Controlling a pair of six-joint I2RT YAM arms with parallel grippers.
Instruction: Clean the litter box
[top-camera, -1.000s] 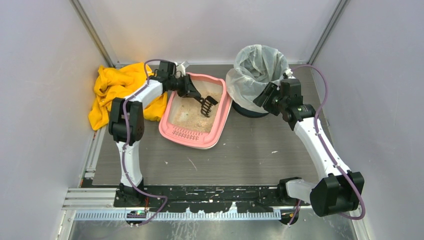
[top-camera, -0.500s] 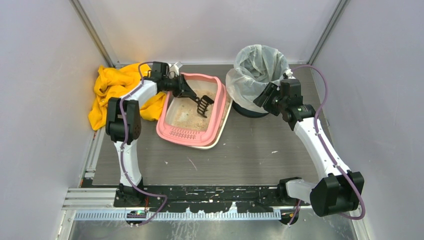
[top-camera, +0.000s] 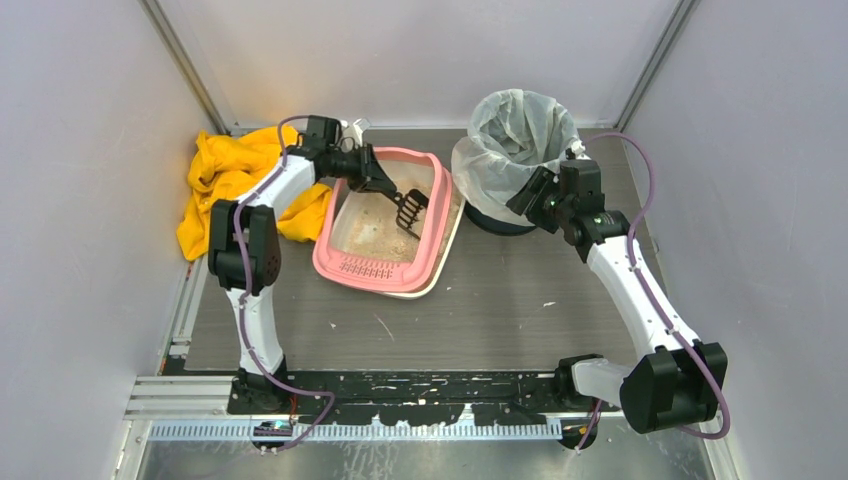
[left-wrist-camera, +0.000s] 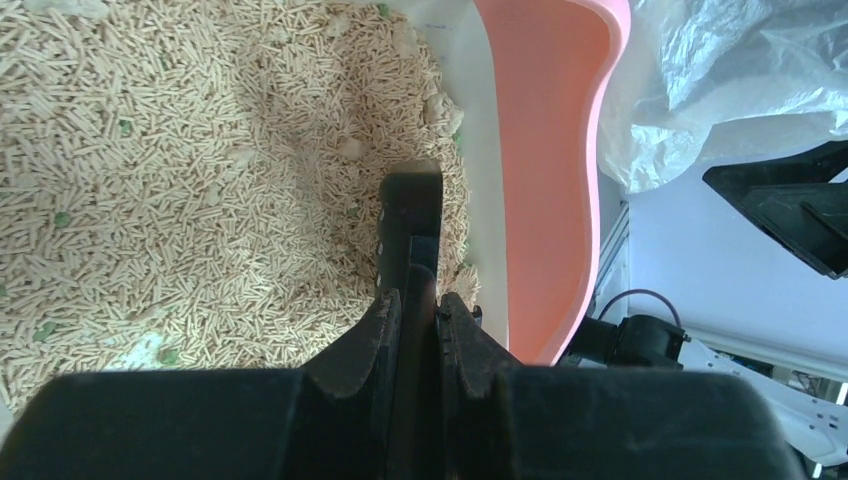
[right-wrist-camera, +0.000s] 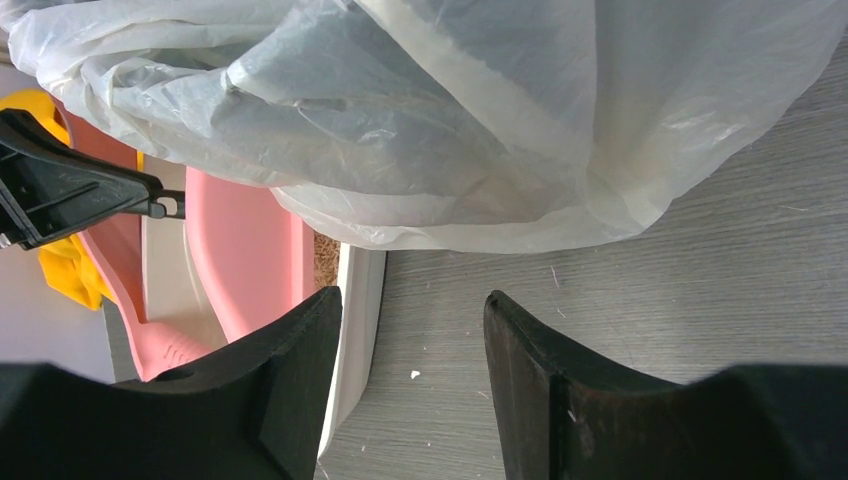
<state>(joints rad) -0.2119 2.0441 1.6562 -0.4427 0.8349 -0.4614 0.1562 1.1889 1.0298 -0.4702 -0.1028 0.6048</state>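
On the surface (top-camera: 500, 300), the litter box (top-camera: 372, 270) sits toward eleven o'clock. A cloth (top-camera: 225, 175) lies just beside it at nine o'clock and a bin (top-camera: 500, 150) at two o'clock. A scoop (top-camera: 410, 208) dips inside the box.

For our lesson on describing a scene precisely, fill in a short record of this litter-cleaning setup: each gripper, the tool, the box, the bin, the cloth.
Left gripper: fingers shut on the scoop
Scoop: black, head over the litter
Litter box: pink, holds beige litter
Right gripper: fingers open, beside the bin
Bin: clear liner, right of the box
Cloth: yellow, left of the box
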